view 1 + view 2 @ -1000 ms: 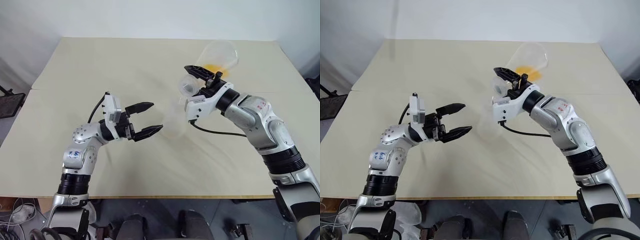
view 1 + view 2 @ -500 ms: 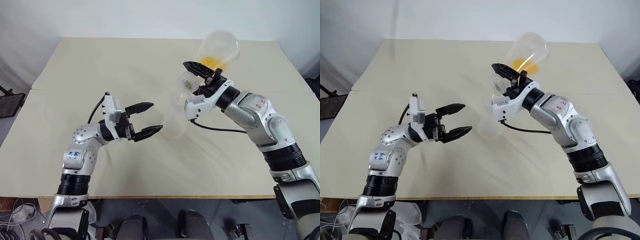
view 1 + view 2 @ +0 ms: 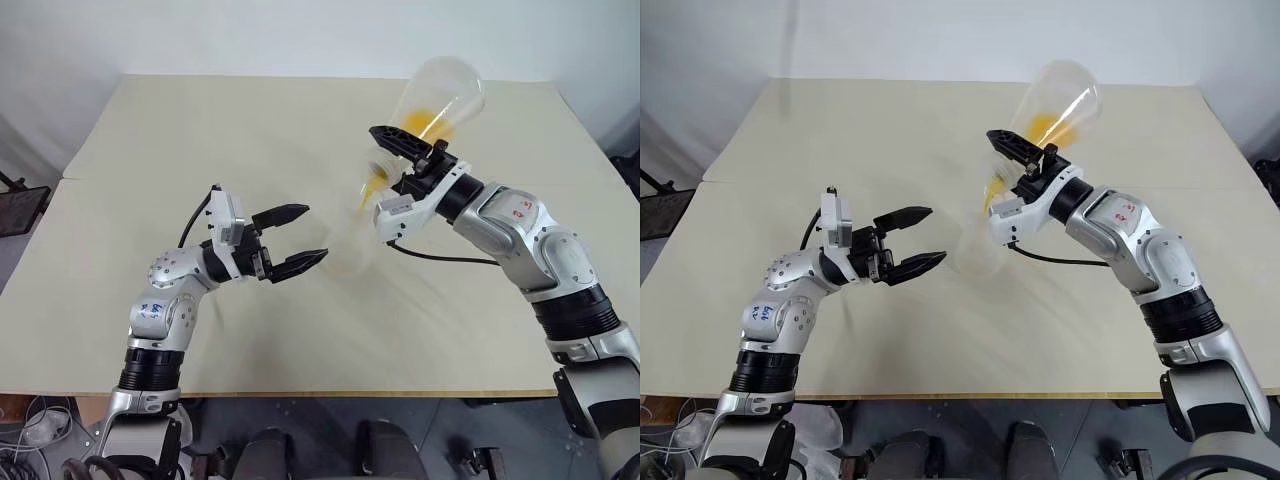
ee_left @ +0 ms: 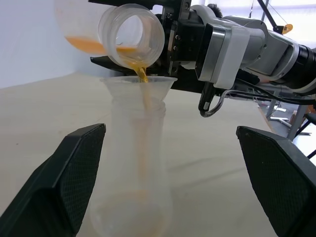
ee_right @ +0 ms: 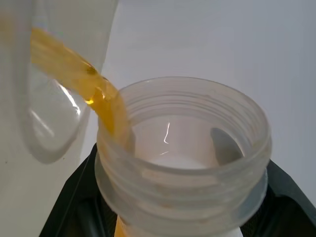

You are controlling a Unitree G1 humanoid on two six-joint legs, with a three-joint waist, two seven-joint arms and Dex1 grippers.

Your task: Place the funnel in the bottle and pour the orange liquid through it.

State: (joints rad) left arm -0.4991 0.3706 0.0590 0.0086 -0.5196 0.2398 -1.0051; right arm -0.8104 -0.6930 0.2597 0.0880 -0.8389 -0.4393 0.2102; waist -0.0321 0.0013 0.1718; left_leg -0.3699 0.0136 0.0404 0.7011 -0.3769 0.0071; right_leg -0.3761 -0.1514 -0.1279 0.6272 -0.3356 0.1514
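The bottle (image 4: 136, 168), a clear conical flask, stands on the table with the faint clear funnel (image 4: 138, 85) seated in its neck. My right gripper (image 3: 396, 160) is shut on the neck of a broader clear flask (image 3: 437, 92), tipped mouth-down over the funnel. The orange liquid (image 4: 142, 74) runs in a thin stream from that flask's mouth (image 5: 182, 148) into the funnel and down inside the bottle; more pools in the tipped flask (image 3: 1045, 125). My left gripper (image 3: 313, 233) is open, its fingers on either side of the bottle's body, not gripping it.
The beige table (image 3: 200, 130) is made of two boards joined by a seam. A black cable (image 3: 440, 260) loops from my right wrist above the tabletop. A dark object (image 3: 18, 205) stands off the table's left edge.
My right wrist has rolled and tipped the broader flask further, lifting its base. The orange liquid now streams from its mouth into the funnel. The left arm has kept still.
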